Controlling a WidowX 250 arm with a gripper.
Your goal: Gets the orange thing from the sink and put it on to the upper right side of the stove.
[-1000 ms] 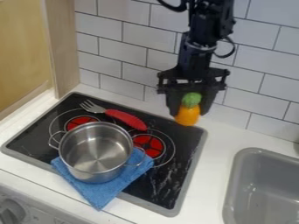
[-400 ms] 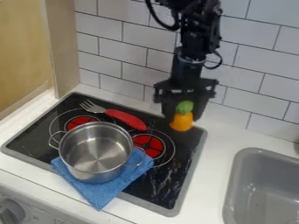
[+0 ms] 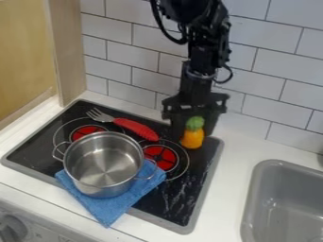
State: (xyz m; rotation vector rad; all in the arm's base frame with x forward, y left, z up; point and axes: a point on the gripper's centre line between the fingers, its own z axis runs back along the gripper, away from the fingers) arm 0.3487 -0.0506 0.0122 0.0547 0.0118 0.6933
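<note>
The gripper [image 3: 191, 133] hangs over the upper right corner of the black stove [image 3: 187, 189]. Between its fingers is the orange thing [image 3: 192, 138], which has a green top, and the gripper is shut on it. The orange thing is upright, low over the stove's upper right part; whether its bottom touches the surface I cannot tell. At the lower right is the grey sink [image 3: 277, 198].
A steel pot [image 3: 104, 163] stands on a blue cloth [image 3: 126, 201] at the stove's front. Behind the pot lies a fork with a red handle [image 3: 136, 128]. A tiled wall [image 3: 277, 71] rises close behind the gripper.
Gripper and orange thing have moved down and a little left, from above the stove's back right edge to low over its corner. The pot, cloth and fork have stayed in place.
</note>
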